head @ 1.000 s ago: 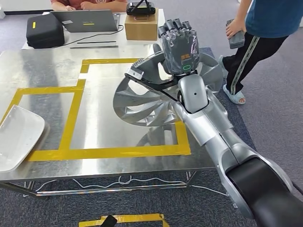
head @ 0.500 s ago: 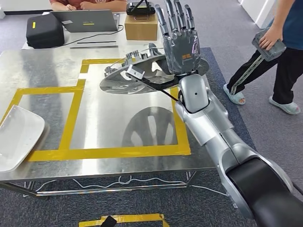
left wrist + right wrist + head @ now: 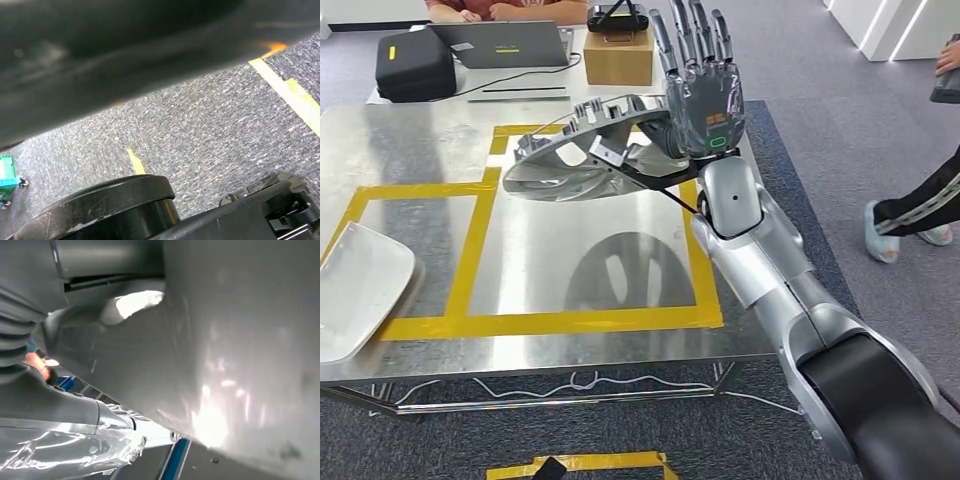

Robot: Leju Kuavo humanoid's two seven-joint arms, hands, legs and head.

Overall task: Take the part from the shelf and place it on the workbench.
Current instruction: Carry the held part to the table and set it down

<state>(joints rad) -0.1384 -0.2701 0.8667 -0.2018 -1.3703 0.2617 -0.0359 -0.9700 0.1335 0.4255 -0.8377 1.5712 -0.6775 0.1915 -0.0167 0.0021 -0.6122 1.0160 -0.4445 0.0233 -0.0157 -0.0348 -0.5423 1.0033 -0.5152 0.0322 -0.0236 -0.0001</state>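
Part (image 3: 576,150) — perhaps airborne — beside right hand (image 3: 701,95)

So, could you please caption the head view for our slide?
Right hand, fingers spread, tips the finned part over the workbench.

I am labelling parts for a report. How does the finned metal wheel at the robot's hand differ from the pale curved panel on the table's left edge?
The finned metal wheel is round, with slots and fins; the pale curved panel is a smooth, unbroken sheet. The wheel is tilted above the metal workbench at the right hand, casting a shadow; the panel lies on the bench, overhanging its edge. The wheel looks darker grey; the panel is whitish.
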